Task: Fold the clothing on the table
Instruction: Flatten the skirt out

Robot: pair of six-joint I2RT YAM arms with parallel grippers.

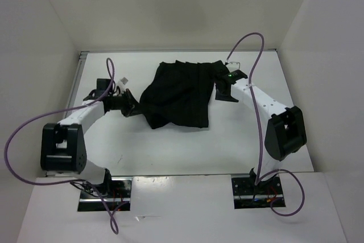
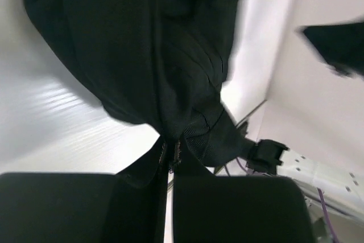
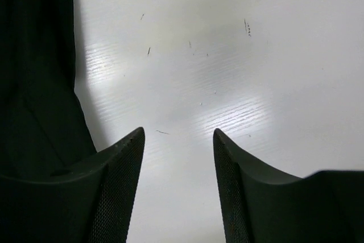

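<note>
Clothing [image 1: 179, 95] lies in a black heap on the white worktop [image 1: 170, 152], around the middle and toward the far side. It looks bunched up on its left. On its right it is flatter, with long creases running down it.

Our left claw [image 2: 170, 160] is pinched tight on the left near corner of the cloth, and the cloth gathers to a point there. Our right claw [image 3: 179, 135] sits at the right far edge of the cloth. Its two fingers stand apart, and we see only bare worktop between them. The cloth is just beside one finger. We cannot tell if it touches.

We think the cloth is soft and light. It will flop and sag, and it will not hold a shape by itself. The worktop looks shiny, so the cloth may slide when we pull it. We think the best place to grab is an edge or a corner, not the middle. The right claw should pinch the right far corner. Then both claws can stretch the cloth flat for the fold.
</note>
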